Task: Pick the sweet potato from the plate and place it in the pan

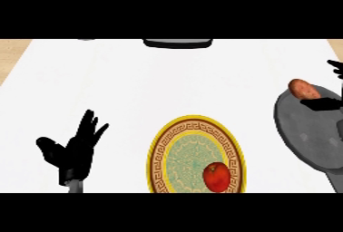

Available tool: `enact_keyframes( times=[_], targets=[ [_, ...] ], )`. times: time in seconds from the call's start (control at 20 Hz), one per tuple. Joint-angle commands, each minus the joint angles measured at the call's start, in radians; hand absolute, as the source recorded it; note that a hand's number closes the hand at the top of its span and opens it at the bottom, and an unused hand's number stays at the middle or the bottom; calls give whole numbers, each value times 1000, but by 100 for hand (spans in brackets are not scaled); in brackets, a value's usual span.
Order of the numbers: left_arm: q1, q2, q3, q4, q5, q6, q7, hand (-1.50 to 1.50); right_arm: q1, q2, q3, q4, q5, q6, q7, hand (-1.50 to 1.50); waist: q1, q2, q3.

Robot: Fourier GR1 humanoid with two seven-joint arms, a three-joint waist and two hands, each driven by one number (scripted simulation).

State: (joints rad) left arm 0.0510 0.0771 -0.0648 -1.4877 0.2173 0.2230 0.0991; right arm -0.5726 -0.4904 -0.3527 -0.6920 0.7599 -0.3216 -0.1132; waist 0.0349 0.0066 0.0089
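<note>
The sweet potato [305,89], brown-orange and oval, is at the far right over the far rim of the grey pan [308,136]. My right hand [321,103] comes in from the right edge and is mostly cut off. Its thumb lies just under the sweet potato and its fingers [336,68] show above it, but the hand is open. The yellow patterned plate [194,131] sits at the bottom centre with a red tomato [218,177] on its near right part. My left hand [70,152] rests open at the lower left, fingers up.
A dark grey object [178,43] sits at the counter's far edge, top centre. The white counter top [167,81] spreads between it and the plate. Wooden floor shows at the top left corner.
</note>
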Motion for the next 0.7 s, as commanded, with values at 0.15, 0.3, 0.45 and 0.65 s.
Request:
enact_keyframes(
  times=[0.15, 0.3, 0.45, 0.65],
  targets=[
    [16, -6, -1, 27, 10, -5, 25, 0, -98, 21, -212, 62, -315, 124, -209, -150, -13, 3, -4],
    [-21, 11, 24, 60, 0, 5, 30, 0, -88, -1, -272, 88, -408, 221, -270, -150, -29, 0, -6],
    [15, 7, 23, 20, 3, 17, 41, 0, -47, -78, -346, 98, -519, 414, -264, -150, -42, -7, -7],
    [100, -1, 6, -7, -7, 2, -3, 0, 54, -136, -380, 54, -606, 601, -276, -150, -47, -12, -9]
  ],
)
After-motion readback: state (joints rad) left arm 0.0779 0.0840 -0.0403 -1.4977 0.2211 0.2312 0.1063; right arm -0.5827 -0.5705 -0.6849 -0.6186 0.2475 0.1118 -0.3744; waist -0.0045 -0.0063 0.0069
